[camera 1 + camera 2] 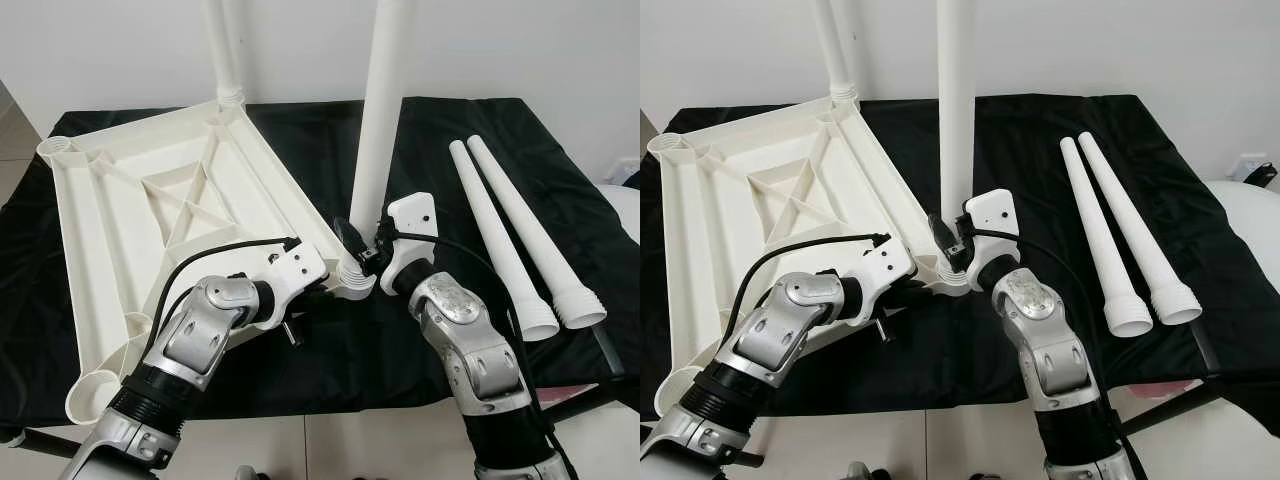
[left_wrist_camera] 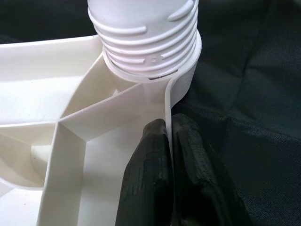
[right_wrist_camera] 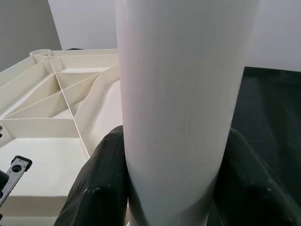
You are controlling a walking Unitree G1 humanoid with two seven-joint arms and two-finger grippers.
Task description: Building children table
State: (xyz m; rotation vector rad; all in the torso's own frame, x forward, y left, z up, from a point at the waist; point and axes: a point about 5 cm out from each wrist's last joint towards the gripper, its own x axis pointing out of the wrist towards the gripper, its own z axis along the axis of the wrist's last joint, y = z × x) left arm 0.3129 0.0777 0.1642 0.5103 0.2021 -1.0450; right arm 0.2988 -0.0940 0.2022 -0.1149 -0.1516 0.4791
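Tabletop (image 1: 150, 200): white moulded plastic, upside down on the black cloth (image 1: 450, 140), ribbed underside up, round sockets at its corners. It fills your 9–11 o'clock.

Leg (image 1: 385, 100): smooth white tube, upright at 12 o'clock, threaded end seated in the near corner socket (image 2: 183, 80). A second leg (image 1: 222, 50) stands at the far corner.

Two spare legs (image 1: 520, 235): tapered, ribbed collars, side by side at 2 o'clock.

Left gripper (image 2: 171, 155): fingers pinched narrow on the tabletop's thin rim, just below the socket.

Right gripper (image 3: 171, 183): your fingers (image 3: 101, 183) clasp the upright leg low down, either side.
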